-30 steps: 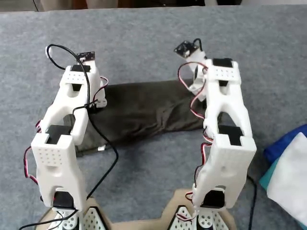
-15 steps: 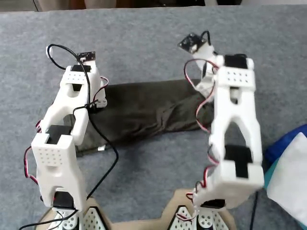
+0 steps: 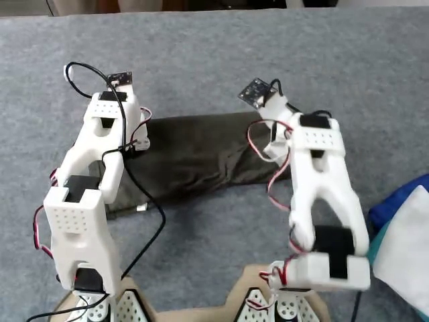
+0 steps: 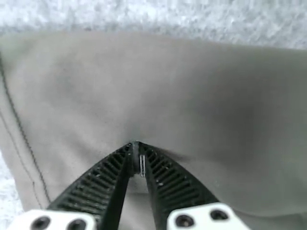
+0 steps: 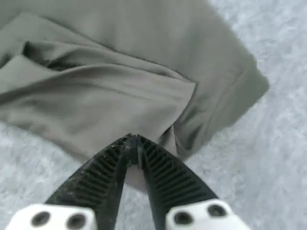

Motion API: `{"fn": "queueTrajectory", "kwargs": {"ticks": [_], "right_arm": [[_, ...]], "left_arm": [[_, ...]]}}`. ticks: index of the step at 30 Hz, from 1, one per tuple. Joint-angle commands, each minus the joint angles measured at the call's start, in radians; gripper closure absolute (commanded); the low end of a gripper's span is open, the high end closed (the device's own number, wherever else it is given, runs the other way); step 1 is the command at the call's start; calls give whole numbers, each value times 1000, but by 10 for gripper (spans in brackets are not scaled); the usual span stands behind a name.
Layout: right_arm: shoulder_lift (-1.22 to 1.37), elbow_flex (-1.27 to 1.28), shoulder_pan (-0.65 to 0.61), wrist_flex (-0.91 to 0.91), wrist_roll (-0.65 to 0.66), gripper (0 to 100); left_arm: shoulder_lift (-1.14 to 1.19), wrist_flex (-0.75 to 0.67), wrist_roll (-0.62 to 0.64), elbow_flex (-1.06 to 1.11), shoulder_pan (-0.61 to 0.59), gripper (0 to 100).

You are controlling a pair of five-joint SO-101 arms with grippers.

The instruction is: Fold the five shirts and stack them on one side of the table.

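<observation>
**A:** Shirt first. Where is it?

**B:** Olive shirt (image 3: 201, 151), flat on the grey table (image 3: 201, 54). It's a long narrow band, creased and bunched toward its right end.

**A:** Claws?

**B:** Left gripper (image 4: 135, 149) is down on the shirt's left end, jaws together with a small pucker of cloth at the tips. I read that as clamped on the shirt. Right gripper (image 5: 134, 142) is over the shirt's right end, by the rumpled sleeve corner. Jaws together too, but I can't tell if any cloth is between them.

**A:** Which step?

**B:** Mid-fold on this one, I'd say. The lengthwise fold looks done, the crosswise fold not yet. The pile of blue, teal and white fabric (image 3: 402, 235), well off the shirt's right end, is probably the stack.

**A:** Next move?

**B:** It needs a sure hold at both ends, then one end carried over the other. The right corner is layered, so a shallow pinch could let the layers slide apart.
</observation>
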Motion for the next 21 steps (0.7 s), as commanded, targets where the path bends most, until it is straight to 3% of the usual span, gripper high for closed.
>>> {"fn": "queueTrajectory", "kwargs": {"ticks": [1,5,8,15,21], "right_arm": [[189,-168,-13,-28,-14,993],[383,-343,-13,-8,-31,993],[389,-410,-33,69,-25,993],[133,-352,-68,175,-21,993],[-54,-231,-202,227,-34,993]], "left_arm": [[-13,-20,5,5,2,979],[-13,-20,-20,6,2,979],[-16,-52,-23,35,6,979],[-136,-160,-25,180,9,979],[-216,-224,-15,267,0,979]]}}
